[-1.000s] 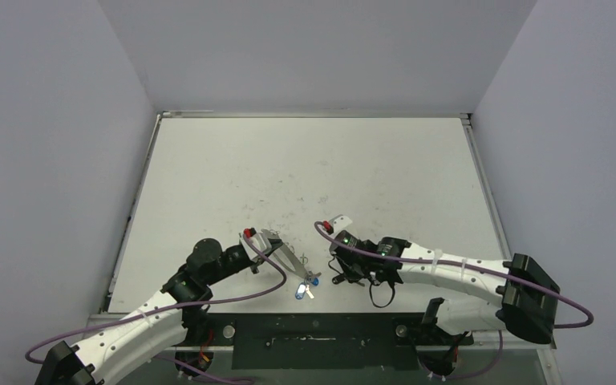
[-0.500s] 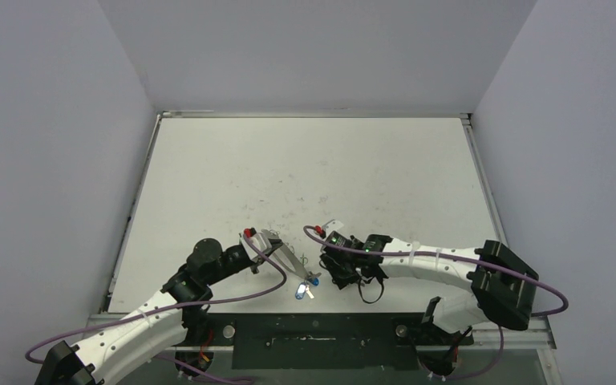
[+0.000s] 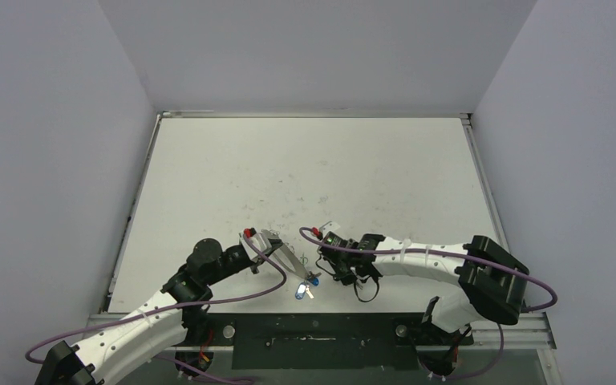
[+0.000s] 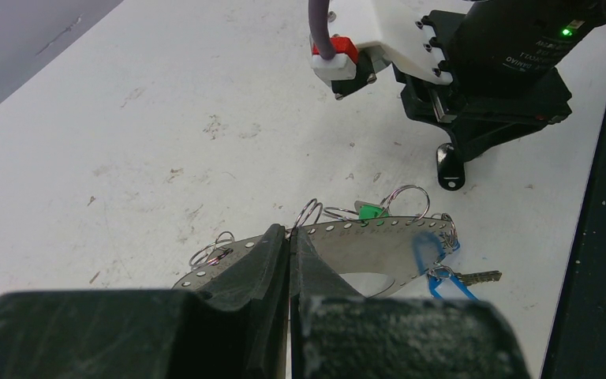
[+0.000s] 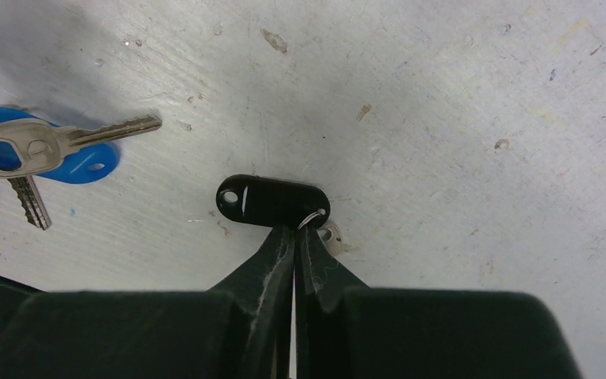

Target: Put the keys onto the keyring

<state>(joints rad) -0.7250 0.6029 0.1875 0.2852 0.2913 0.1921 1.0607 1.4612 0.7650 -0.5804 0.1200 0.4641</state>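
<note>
My left gripper (image 4: 289, 233) is shut on the keyring (image 4: 379, 245), a curved silvery perforated band with several small wire rings along its edge. A green tag (image 4: 371, 211) and a blue-tagged key (image 4: 442, 280) hang on its far end. In the top view the keyring (image 3: 293, 261) slants from the left gripper (image 3: 273, 241) toward the near edge. My right gripper (image 5: 293, 233) is shut on the end of a black-tagged key (image 5: 272, 201), by its small wire ring. This key sits just right of the blue-tagged keys (image 5: 31, 150). The right gripper (image 3: 322, 273) stands close beside the keyring's far end.
The white table (image 3: 313, 176) is scuffed and stained. A dark rail (image 3: 313, 329) runs along its near edge, close below the keys. Purple cables (image 3: 249, 297) loop off both wrists.
The right arm has moved left toward the keyring's far end. Its gripper opened and has shut again on the black-tagged key. The left arm and the keyring have stayed still.
</note>
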